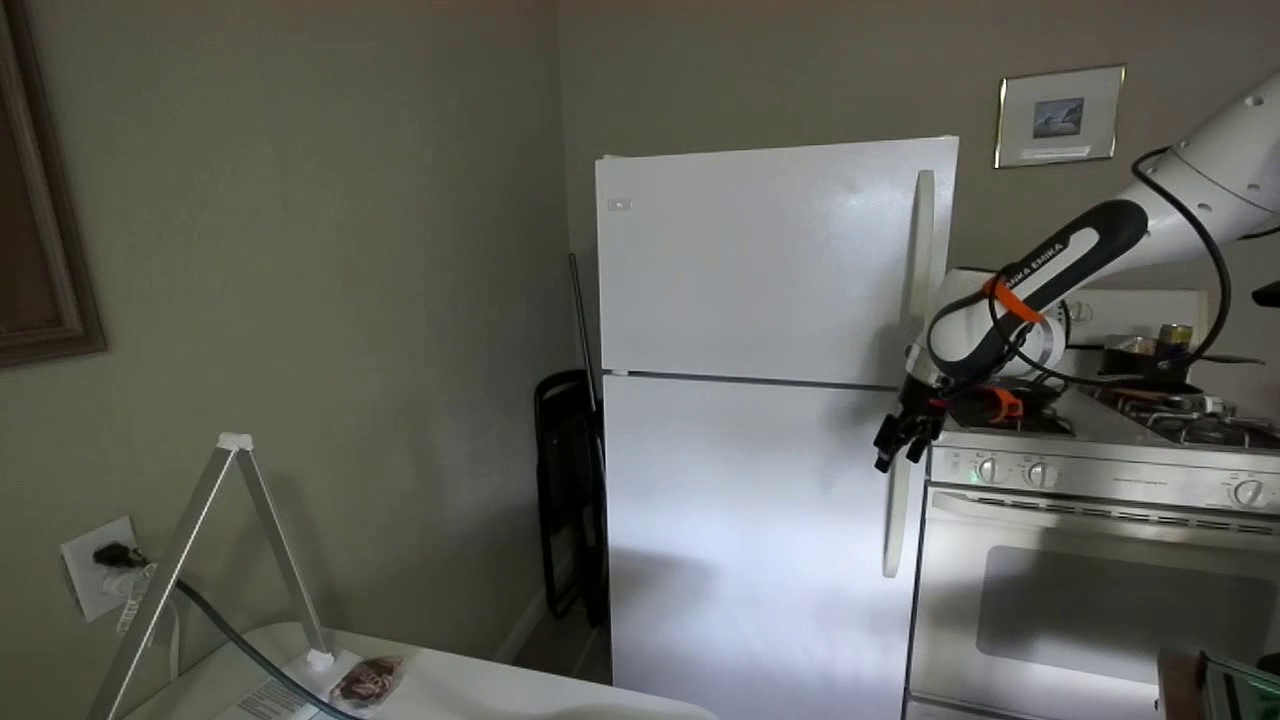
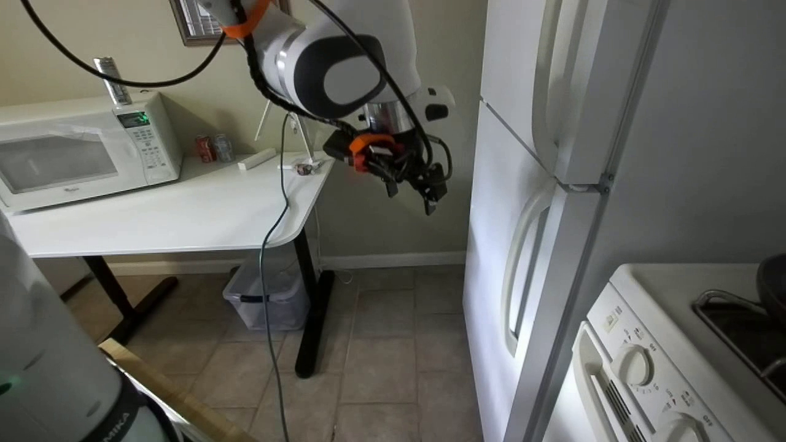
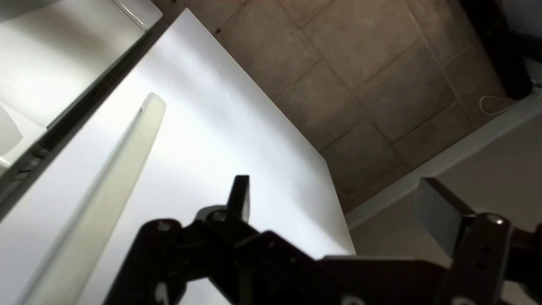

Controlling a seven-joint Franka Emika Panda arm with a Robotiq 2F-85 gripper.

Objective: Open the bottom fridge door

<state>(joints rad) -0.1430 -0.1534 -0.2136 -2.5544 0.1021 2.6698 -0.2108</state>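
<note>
slanting downward, the arm (image 1: 1100, 240) hangs its gripper (image 2: 410, 198), fingers (image 3: 438, 216) spread wide, near but apart from the closed bottom fridge door (image 1: 750, 540).

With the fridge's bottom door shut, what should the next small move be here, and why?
Probably shift the open jaws a little sideways, toward the handle on the bottom door. In the wrist view the handle lies outside them, at the picture's left, rather than between them, so closing now would likely miss it.
</note>
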